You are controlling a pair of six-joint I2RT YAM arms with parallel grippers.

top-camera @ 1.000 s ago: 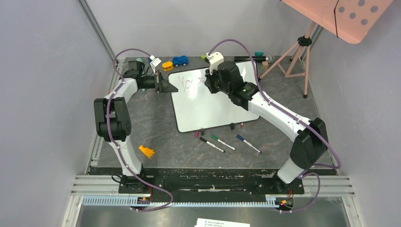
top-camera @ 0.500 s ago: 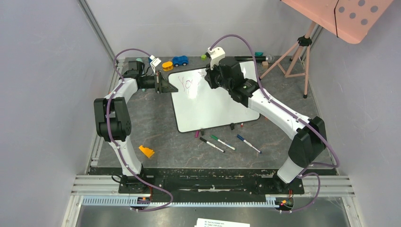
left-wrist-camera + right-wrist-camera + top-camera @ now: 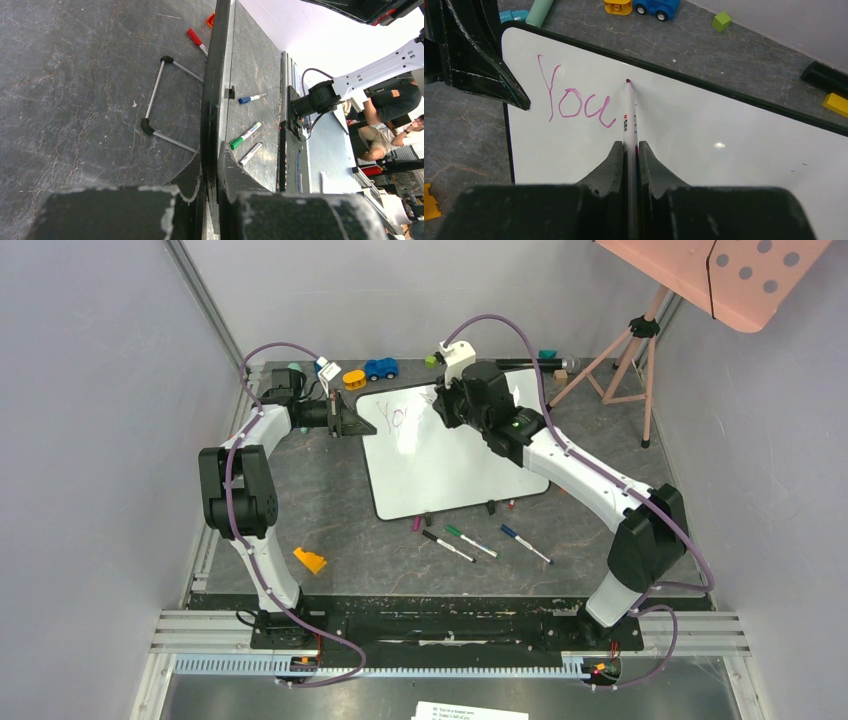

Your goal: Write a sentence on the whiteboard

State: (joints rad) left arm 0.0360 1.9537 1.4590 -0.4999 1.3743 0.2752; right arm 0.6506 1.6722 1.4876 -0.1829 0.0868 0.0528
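Note:
The whiteboard (image 3: 450,465) lies tilted at the table's far middle. It also shows in the right wrist view (image 3: 724,165). The sentence (image 3: 576,102) reads "You" in pink at the board's top left (image 3: 400,418). My left gripper (image 3: 350,421) is shut on the whiteboard's left edge (image 3: 214,75), with the fingers (image 3: 235,172) on both sides of the frame. My right gripper (image 3: 628,147) is shut on a white marker (image 3: 628,117). Its pink tip sits just right of the "u", close to the board's far frame. In the top view the right gripper (image 3: 445,412) is over the board's far edge.
Black (image 3: 447,546), green (image 3: 470,541) and blue (image 3: 525,544) markers lie in front of the board, with a pink cap (image 3: 416,524). An orange piece (image 3: 310,561) lies near left. A blue toy car (image 3: 380,368), a yellow toy (image 3: 354,379) and a tripod (image 3: 625,350) stand at the back.
My right gripper with the marker has shifted a little toward the board's far edge. The left gripper and the board have not moved.

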